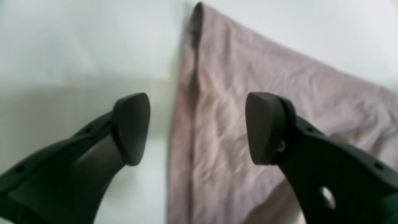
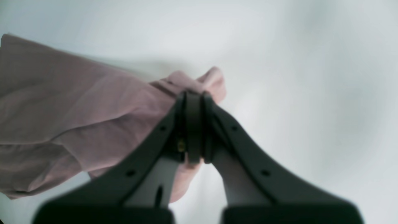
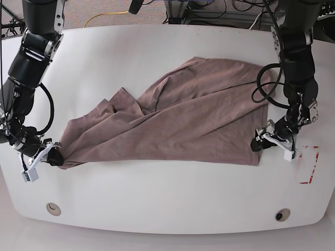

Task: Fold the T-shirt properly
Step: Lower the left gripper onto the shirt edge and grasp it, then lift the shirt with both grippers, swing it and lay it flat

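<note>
The mauve T-shirt (image 3: 183, 120) lies spread and creased across the white table (image 3: 157, 193). In the base view my right gripper (image 3: 55, 157) sits at the shirt's lower left corner. The right wrist view shows this gripper (image 2: 194, 102) shut on a bunched bit of the T-shirt (image 2: 77, 109). My left gripper (image 3: 259, 142) is at the shirt's right edge, near its lower right corner. In the left wrist view it (image 1: 197, 127) stands open astride the T-shirt (image 1: 248, 77) edge, with one finger (image 1: 132, 127) over bare table and the other finger (image 1: 266, 127) over cloth, holding nothing.
Red marks (image 3: 309, 162) are on the table just right of my left gripper. Two round holes (image 3: 52, 209) (image 3: 282, 214) sit near the front edge. Cables (image 3: 209, 10) lie on the floor behind the table.
</note>
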### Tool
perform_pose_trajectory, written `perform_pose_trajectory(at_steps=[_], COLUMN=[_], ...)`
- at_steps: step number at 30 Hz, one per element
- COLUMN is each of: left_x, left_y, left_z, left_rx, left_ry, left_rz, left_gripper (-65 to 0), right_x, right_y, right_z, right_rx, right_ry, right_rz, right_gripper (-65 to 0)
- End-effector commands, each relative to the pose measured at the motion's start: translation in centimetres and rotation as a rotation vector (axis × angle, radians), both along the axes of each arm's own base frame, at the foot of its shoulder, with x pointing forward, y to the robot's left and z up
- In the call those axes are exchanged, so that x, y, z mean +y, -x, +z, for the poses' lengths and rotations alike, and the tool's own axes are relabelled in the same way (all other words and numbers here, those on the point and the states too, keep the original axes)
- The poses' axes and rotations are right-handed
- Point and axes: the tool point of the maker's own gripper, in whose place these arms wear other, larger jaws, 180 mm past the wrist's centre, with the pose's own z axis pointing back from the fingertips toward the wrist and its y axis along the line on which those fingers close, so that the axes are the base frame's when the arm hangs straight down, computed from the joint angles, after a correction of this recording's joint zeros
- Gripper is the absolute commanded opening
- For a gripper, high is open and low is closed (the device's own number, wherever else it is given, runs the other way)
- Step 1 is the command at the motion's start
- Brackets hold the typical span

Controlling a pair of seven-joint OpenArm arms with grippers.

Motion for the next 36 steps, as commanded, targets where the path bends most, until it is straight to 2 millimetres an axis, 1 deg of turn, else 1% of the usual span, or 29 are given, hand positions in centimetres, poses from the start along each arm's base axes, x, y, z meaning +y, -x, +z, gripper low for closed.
perform_pose_trajectory(at_steps=[1,4,8,11,13,15,16,18,19,22,23,24,25,27,30,31,33,36], left_x=[0.4,0.6,0.4,-1.4,-2.0,-3.2,-3.6,-3.7,-4.2,-4.5,-4.5,-4.5,-4.5,-4.5,-4.4,-4.4,-4.3,-3.3], left_y=[0.1,-0.4,-0.3,-0.6,-0.7,-0.8,-1.1,-1.5,-1.7,-1.8,-1.8,-1.9,-1.9,-1.9,-2.1,-2.1,-2.1,-2.3], left_z=[-0.6,-0.7,-0.8,-0.9,-1.0,-1.1,-1.0,-0.7,-0.6,-0.5,-0.4,-0.4,-0.5,-0.5,-0.2,-0.2,-0.3,-0.4], left_rx=[0.023,0.013,0.015,0.016,0.019,0.019,0.014,0.008,0.004,0.001,0.001,-0.001,0.0,0.0,-0.016,-0.017,-0.013,0.007], left_ry=[0.015,0.031,0.034,0.043,0.038,0.053,0.059,0.062,0.07,0.077,0.077,0.077,0.074,0.073,0.074,0.072,0.071,0.066], left_rz=[0.013,0.034,0.03,-0.006,-0.024,-0.038,-0.041,-0.04,-0.042,-0.043,-0.042,-0.041,-0.04,-0.04,-0.031,-0.031,-0.023,0.03], left_gripper=[-20.4,-20.4,-20.4,-20.4,-20.4,-20.4,-20.4,-20.4,-20.4,-21.1,-23.3,-27.1,-32.5,-47.1,-62.9,-64.2,-64.4,-64.4], right_x=[-0.8,-0.8,-0.8,-0.8,-0.8,-0.7,-0.7,-0.8,-0.9,-1.2,-1.3,-1.3,-1.4,-1.5,-1.5,-1.5,-1.5,-1.5], right_y=[-0.9,-0.9,-0.9,-0.9,-0.9,-0.9,-0.9,-0.7,-0.6,-0.5,-0.4,-0.4,-0.4,-0.4,-0.4,-0.3,-0.3,-0.4], right_z=[2.7,2.7,2.7,2.7,2.7,2.7,2.6,2.3,2.3,2.3,2.3,2.3,2.3,2.3,2.3,2.3,2.3,2.3], right_rx=[-0.076,-0.076,-0.076,-0.076,-0.076,-0.076,-0.074,-0.067,-0.067,-0.072,-0.072,-0.073,-0.072,-0.072,-0.072,-0.072,-0.072,-0.072], right_ry=[0.013,0.013,0.013,0.013,0.011,0.013,0.013,0.012,0.01,-0.002,-0.003,-0.003,-0.003,-0.001,-0.001,0.001,0.001,-0.001], right_rz=[-0.004,-0.006,-0.006,-0.006,-0.005,-0.004,-0.004,-0.006,-0.01,-0.024,-0.027,-0.028,-0.03,-0.029,-0.029,-0.03,-0.03,-0.031], right_gripper=[-65.0,-65.0,-65.0,-65.0,-65.0,-65.0,-65.0,-65.0,-65.0,-65.0,-65.0,-65.0,-65.0,-65.0,-65.0,-65.0,-65.0,-65.0])
